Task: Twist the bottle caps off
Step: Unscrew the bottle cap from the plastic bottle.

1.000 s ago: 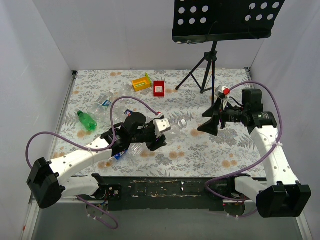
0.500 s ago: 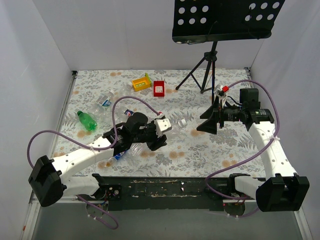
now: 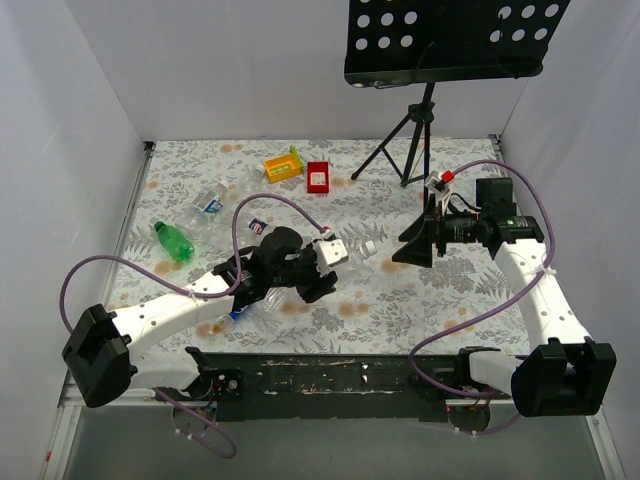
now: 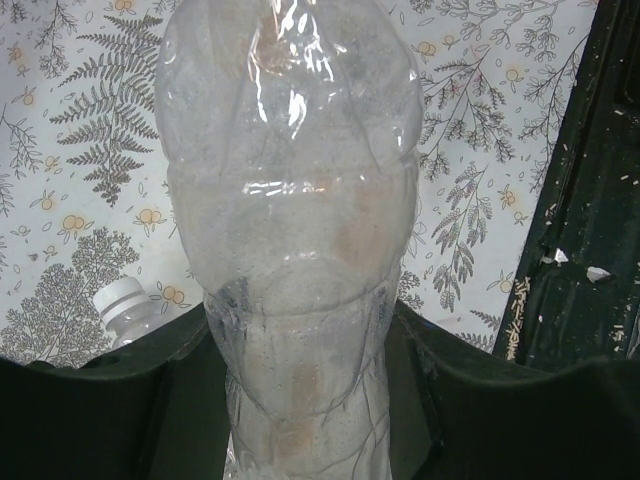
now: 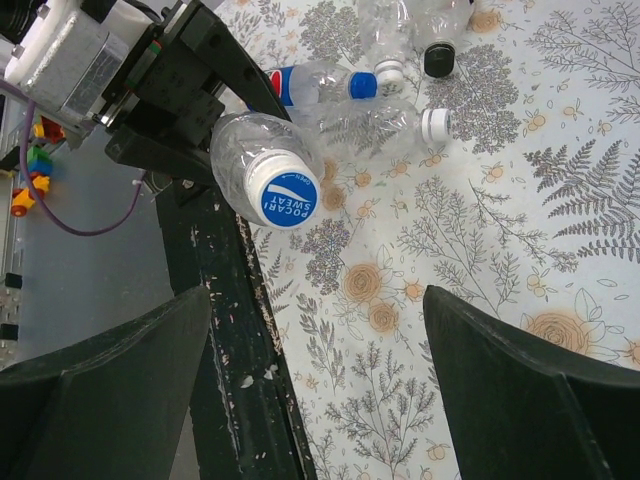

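My left gripper (image 4: 300, 345) is shut on the body of a clear plastic bottle (image 4: 295, 180), held above the table near its front edge. In the right wrist view that bottle (image 5: 245, 150) points its blue-and-white cap (image 5: 283, 194) at the camera. My right gripper (image 5: 318, 320) is open, with only table between its fingers, a short way off from that cap. In the top view the left gripper (image 3: 320, 272) and right gripper (image 3: 410, 247) face each other across a gap. More caps lie beyond: a blue one (image 5: 362, 86), white ones (image 5: 434, 122) and a dark one (image 5: 438, 60).
A green bottle (image 3: 173, 241) and clear bottles (image 3: 210, 200) lie at the left. A yellow tray (image 3: 283, 164) and a red tray (image 3: 318, 177) sit at the back. A black tripod stand (image 3: 410, 140) rises behind the right gripper. The dark front rail (image 5: 220, 330) runs below.
The left gripper has lowered its bottle slightly. The right gripper has shifted a little left, toward the bottle's cap.
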Controlling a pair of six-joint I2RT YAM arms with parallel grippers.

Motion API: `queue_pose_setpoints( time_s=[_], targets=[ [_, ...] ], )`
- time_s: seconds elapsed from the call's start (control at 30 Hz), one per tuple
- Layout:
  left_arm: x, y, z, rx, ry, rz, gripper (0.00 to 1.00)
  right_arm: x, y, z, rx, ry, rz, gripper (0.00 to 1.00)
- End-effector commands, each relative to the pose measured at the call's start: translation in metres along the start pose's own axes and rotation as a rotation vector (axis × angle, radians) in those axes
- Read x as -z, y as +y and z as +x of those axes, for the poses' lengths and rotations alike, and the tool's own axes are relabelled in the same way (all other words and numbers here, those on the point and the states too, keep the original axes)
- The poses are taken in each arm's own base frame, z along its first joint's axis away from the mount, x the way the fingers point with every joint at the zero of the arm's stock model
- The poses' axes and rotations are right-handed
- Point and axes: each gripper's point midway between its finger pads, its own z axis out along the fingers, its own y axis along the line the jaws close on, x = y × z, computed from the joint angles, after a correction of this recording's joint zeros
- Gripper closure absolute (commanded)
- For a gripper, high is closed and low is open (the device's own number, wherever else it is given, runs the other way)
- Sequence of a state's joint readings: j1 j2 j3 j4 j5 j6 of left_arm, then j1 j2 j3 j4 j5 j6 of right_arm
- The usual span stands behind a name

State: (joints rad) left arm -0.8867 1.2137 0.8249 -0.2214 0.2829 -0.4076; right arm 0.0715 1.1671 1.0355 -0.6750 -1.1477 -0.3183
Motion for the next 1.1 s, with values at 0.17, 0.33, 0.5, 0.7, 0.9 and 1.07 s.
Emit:
queue_pose_setpoints(
  time_s=[0.17,0.33,0.5,0.7,0.9,1.07],
  targets=[
    [-0.0029,0.0043,-0.0186,-0.038,-0.042,-0.024,0.96,0.0009,-0.0010,-0.0033,-0.012,0.003,0.004,0.06],
    [-0.0035,0.0055,-0.0187,-0.043,-0.040,-0.030,0.97,0.0011,-0.0011,-0.0038,-0.018,0.011,0.002,0.06],
    [-0.0039,0.0056,-0.0178,-0.044,-0.036,-0.035,0.97,0.0013,0.0002,-0.0047,-0.023,0.015,-0.003,0.06],
    [-0.0048,0.0053,-0.0181,-0.048,-0.035,-0.037,0.97,0.0014,0.0010,-0.0051,-0.031,0.022,-0.006,0.06],
    [-0.0057,0.0054,-0.0176,-0.052,-0.032,-0.040,0.97,0.0007,0.0007,-0.0043,-0.037,0.029,-0.007,0.06],
    [-0.0063,0.0063,-0.0177,-0.055,-0.031,-0.043,0.97,0.0005,0.0014,-0.0051,-0.037,0.033,-0.009,0.06]
  ],
)
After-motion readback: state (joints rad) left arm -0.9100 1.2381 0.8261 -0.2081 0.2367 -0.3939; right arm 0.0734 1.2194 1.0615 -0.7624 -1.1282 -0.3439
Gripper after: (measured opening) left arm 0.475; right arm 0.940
